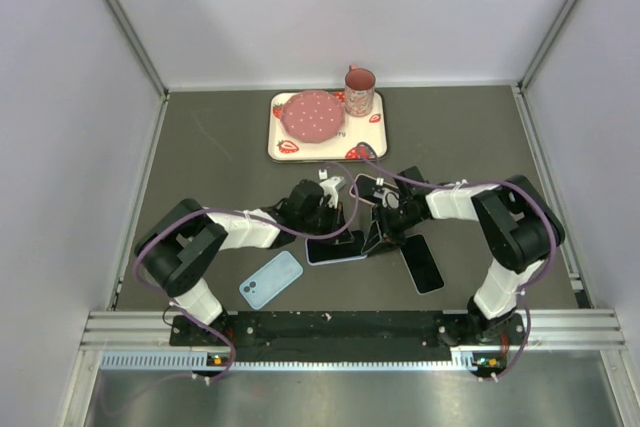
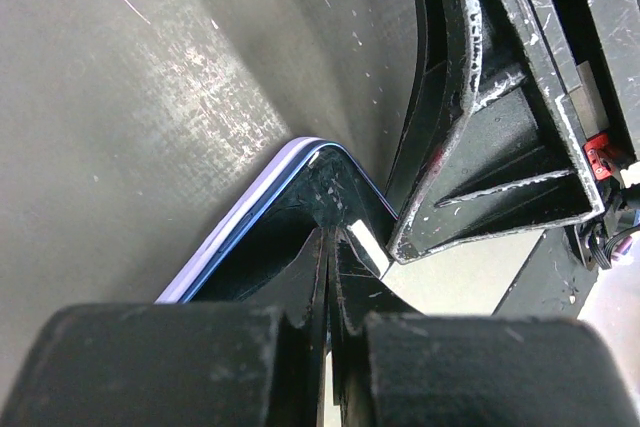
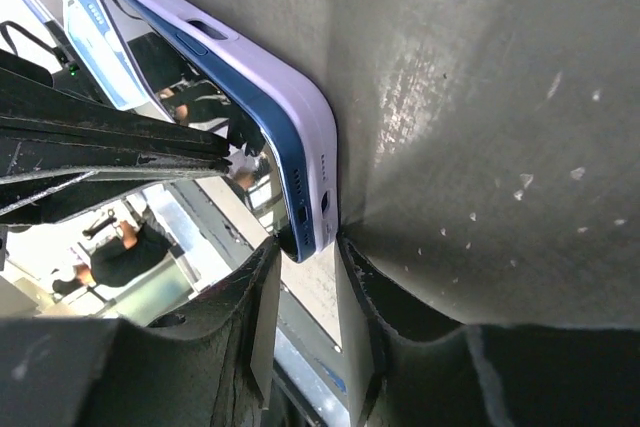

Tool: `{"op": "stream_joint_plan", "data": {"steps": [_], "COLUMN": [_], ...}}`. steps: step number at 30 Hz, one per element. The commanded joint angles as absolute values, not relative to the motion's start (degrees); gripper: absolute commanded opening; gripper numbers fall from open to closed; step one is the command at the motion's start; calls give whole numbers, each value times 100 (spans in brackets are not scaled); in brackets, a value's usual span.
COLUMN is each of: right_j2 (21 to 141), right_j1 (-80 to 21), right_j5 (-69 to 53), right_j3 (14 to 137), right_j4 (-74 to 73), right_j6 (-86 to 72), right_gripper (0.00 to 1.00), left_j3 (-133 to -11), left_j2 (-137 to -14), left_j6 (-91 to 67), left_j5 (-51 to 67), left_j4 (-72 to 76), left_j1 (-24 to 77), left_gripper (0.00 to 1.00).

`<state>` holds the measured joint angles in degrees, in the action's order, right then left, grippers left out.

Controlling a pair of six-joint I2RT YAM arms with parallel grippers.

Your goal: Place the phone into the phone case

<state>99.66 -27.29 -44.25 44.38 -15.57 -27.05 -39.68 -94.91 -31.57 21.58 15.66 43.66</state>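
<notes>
— Jaws first: how do they stand?
— My left gripper [image 2: 327, 267] is pinched fully together, tips down on the glass of the blue phone [image 3: 290, 162] near one corner. My right gripper [image 3: 305, 277] stands apart, fingers straddling the phone's port-end corner; whether they touch it I cannot tell.
— And the phone itself?
— It lies on top of the lavender case [image 3: 290, 87], not yet pressed in, long axis running left to right between my arms. The port end points into my right jaws, so I judge the squeeze belongs to the right arm
</notes>
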Motion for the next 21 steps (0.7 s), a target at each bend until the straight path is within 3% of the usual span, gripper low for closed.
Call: {"op": "stream_joint_plan", "data": {"steps": [1, 21], "right_j2": [10432, 11118], "right_j1": [-2926, -3287], "right_j5": [-3490, -2172], "right_j3": [4394, 4711], "right_j4": [-1573, -2065], "right_j6": [-2505, -2382], "right_gripper": [28, 10], "left_j3": [-3762, -3964], "left_j2": [-9853, -9782], "left_j6": [-2795, -2628], "left_j5": [1608, 1266], "left_j4": [255, -149], "left_j1": [4377, 4500], "left_gripper": [0, 0]}}
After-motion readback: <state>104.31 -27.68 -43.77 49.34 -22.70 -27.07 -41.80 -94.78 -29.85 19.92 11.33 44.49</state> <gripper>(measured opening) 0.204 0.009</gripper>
